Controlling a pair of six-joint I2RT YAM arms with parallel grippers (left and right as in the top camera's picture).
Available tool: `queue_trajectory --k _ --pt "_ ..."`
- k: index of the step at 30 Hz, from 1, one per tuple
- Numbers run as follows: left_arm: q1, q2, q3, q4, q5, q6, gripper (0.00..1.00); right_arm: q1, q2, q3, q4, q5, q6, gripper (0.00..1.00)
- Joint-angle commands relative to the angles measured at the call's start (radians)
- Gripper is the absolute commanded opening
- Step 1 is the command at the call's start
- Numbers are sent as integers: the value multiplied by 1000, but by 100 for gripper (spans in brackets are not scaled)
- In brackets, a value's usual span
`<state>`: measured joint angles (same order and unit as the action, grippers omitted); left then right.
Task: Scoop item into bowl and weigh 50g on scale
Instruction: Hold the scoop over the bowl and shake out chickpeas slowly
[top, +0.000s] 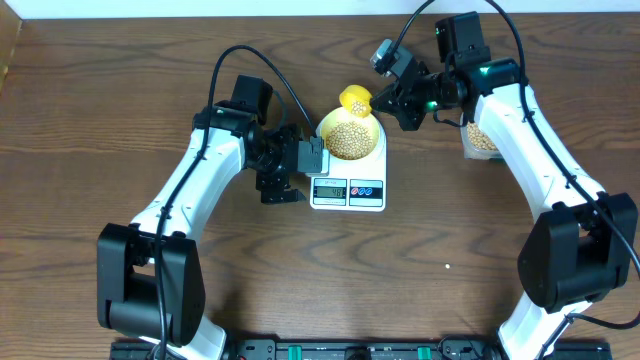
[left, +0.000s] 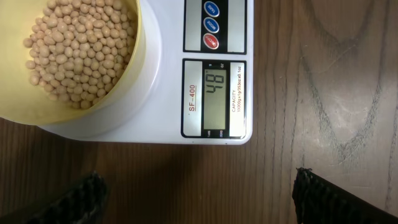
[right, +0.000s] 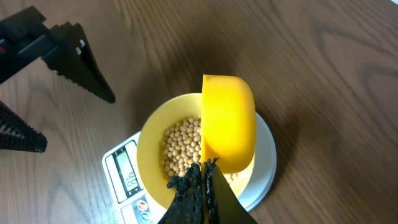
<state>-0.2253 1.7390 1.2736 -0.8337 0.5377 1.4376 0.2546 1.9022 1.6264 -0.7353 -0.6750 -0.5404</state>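
**Jaws closed on the yellow scoop (right: 227, 118), bowl (right: 148, 140) nearly at weight**

Jaws on the right gripper (right: 204, 169) are pressing fully together at the base of the scoop. Its handle is hidden behind the fingertips, so the grip is probably on that. The arm is holding the scoop tipped above the far side of the bowl, close over the rim, so that whatever slides out is landing inside and not on the counter (top: 450, 280).

The left gripper (left: 199, 186) is hovering low beside the scale (left: 165, 74) with its jaws spread wide and holding nothing. It is apparently sitting there so that its camera is looking straight at the display (left: 214, 93), which is showing a figure just short of the target.

The beans (left: 74, 50) are lying in a loose heap that is filling much of the bowl, and the bowl is resting squarely on the scale's platform. More beans are waiting in a clear container (top: 480, 140) under the right arm. Judging by the reading, only a few more are needed, so a gentle shake is looking wiser than a full tip.

The counter is dark brown wood grain, bare apart from these things; nothing of the room beyond it is showing.
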Motion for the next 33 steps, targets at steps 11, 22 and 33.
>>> queue_trajectory --k 11,22,33 --pt "-2 5 -8 -5 16 7 98 0 -27 -4 3 -42 13 1" --pt "-2 5 -8 -5 16 7 98 1 -27 -4 3 -42 13 1" --pt "-2 5 -8 -5 16 7 98 1 -27 -4 -27 -90 -58 1"
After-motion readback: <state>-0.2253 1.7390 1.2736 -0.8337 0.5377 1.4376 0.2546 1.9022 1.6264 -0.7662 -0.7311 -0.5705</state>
